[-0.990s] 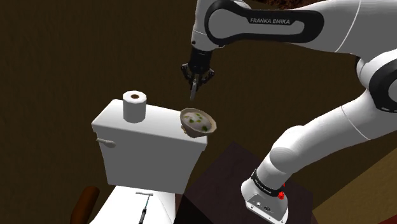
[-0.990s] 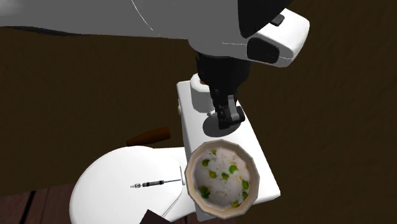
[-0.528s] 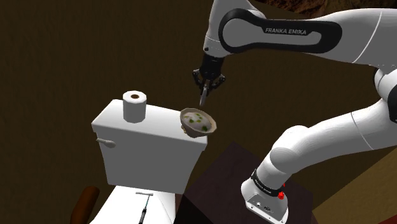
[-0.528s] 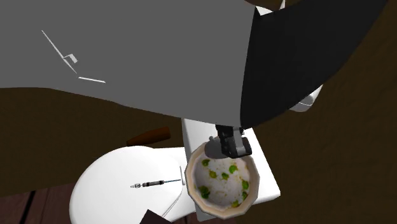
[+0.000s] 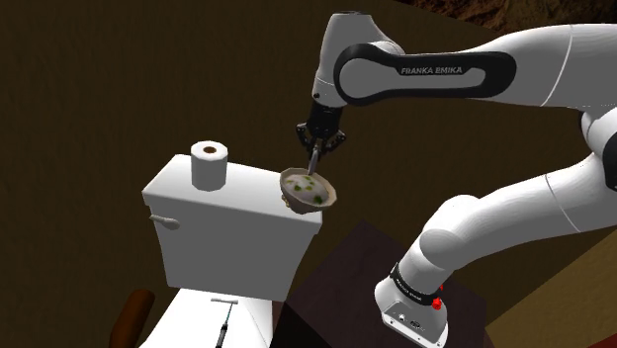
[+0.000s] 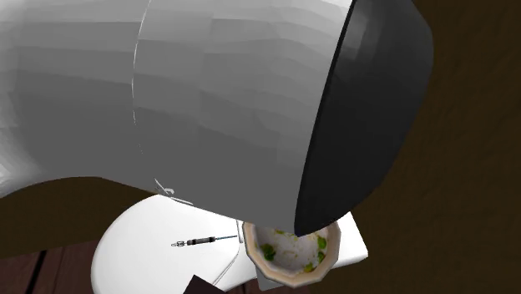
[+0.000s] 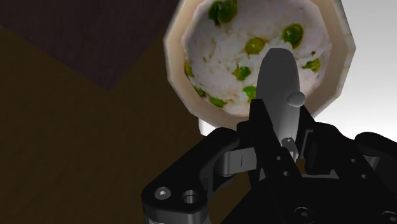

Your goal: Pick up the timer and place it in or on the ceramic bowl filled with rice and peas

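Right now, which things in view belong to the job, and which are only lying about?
Job: timer, held in the pincer; bowl of rice and peas beneath it.
Lying about: paper roll on the toilet tank; thin dark tool on the toilet lid.

Over the last second the tool [image 5: 314, 148] left its place over the toilet tank [image 5: 222, 213], between the toilet roll [image 5: 209, 163] and the bowl of rice and peas [image 5: 308, 189]. It swung toward the shoulder view's right, then sank to just above the bowl, the grey timer [image 7: 278, 76] travelling with it. In the second exterior view the arm [image 6: 209, 100] swept in front of the camera, hiding the tank's top and the bowl's far rim.
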{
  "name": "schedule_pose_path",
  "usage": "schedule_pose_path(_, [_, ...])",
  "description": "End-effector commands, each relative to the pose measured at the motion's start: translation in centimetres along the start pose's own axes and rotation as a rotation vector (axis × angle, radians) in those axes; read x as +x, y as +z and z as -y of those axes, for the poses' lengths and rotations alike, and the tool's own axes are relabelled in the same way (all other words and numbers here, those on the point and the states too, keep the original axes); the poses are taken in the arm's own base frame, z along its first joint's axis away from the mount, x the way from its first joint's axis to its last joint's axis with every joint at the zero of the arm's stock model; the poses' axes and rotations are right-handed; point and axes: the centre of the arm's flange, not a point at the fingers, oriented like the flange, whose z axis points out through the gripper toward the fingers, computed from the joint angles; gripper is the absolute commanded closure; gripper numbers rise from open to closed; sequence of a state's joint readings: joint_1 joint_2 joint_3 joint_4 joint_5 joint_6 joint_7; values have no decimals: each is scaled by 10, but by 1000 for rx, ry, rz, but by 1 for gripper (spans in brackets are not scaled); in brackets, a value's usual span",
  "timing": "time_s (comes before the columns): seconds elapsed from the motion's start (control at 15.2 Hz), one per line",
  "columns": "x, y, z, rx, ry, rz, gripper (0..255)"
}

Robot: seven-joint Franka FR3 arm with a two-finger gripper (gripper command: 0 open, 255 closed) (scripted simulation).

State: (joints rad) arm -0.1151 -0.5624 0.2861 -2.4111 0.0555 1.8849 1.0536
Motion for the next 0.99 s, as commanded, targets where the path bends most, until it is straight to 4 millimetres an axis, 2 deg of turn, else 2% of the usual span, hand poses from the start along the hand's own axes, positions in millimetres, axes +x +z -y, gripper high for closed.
schedule_pose_path(0.0, [-1,11,0,1,0,0,255])
schedule_pose_path(0.2, [-3,30,1,1,0,0,255])
schedule_pose_path(0.73, [-3,30,1,1,0,0,255])
schedule_pose_path(0.79, [-3,30,1,1,0,0,0])
schedule_pose_path(0.92, [-3,30,1,1,0,0,0])
